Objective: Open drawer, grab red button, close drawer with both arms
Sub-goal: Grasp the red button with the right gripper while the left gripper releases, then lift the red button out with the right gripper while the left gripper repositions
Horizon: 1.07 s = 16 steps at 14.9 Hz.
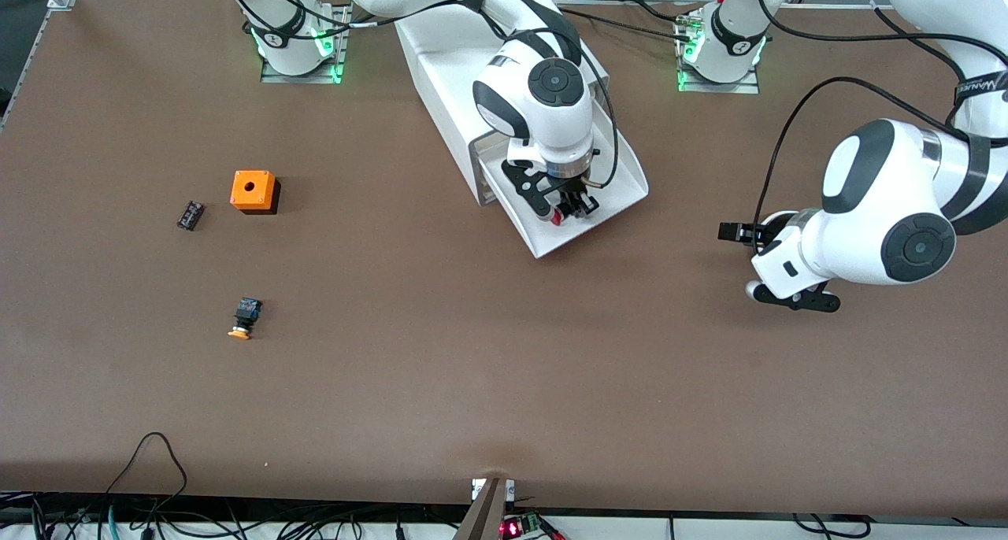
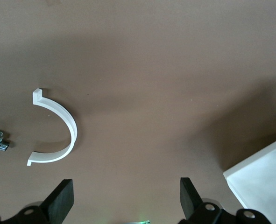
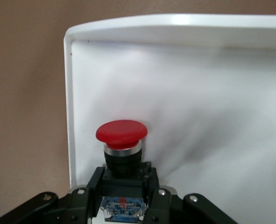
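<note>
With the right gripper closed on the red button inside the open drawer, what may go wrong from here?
1. The right gripper holds the red button only by its black body, so it may tilt or slip while lifted.
2. The button sits near the drawer side wall; a sideways lift may catch the rim.
3. The left gripper waits open, over the table away from the drawer, so closing may start late.

A brown table (image 1: 488,382) carries a white cabinet (image 1: 449,83), an orange cube (image 1: 253,190), a small black part (image 1: 190,215), an orange-capped button (image 1: 244,318) and a white curved piece (image 2: 58,130).
</note>
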Each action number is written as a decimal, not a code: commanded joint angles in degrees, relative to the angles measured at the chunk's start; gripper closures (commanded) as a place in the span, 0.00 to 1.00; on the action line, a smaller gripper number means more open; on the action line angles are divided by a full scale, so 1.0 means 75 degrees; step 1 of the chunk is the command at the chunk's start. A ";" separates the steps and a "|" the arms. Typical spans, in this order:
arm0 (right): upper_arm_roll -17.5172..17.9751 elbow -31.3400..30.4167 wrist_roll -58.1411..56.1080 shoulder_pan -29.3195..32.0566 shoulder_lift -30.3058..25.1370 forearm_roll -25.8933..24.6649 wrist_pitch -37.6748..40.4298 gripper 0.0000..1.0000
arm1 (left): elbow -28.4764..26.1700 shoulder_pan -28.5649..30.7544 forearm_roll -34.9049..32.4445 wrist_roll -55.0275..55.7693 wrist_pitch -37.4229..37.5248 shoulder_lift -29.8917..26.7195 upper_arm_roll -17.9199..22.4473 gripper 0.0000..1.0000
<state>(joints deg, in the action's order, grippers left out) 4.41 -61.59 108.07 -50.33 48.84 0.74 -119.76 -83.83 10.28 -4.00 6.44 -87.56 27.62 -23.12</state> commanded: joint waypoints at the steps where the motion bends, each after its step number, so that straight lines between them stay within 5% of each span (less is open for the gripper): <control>1: 0.0127 0.0266 0.0040 -0.0004 -0.0043 -0.0040 0.0380 1.00 | 0.0350 -0.0034 -0.0157 0.0056 0.0097 0.0208 -0.0011 0.00; 7: 0.0197 0.0724 -0.0871 0.0474 -0.0676 0.0030 0.1306 1.00 | 0.0350 -0.0093 -0.0134 0.0161 0.0097 0.0220 -0.0011 0.00; 16: 0.0186 0.0724 -0.6258 0.3192 -0.1321 0.1519 0.2947 1.00 | -0.0094 -0.0561 -0.0087 0.2853 -0.0686 0.0197 -0.0081 0.04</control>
<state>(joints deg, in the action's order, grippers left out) 4.86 -56.08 69.19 -30.23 39.53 10.52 -100.11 -83.29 7.51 -4.00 22.33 -89.82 28.65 -23.50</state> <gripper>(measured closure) 0.590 0.022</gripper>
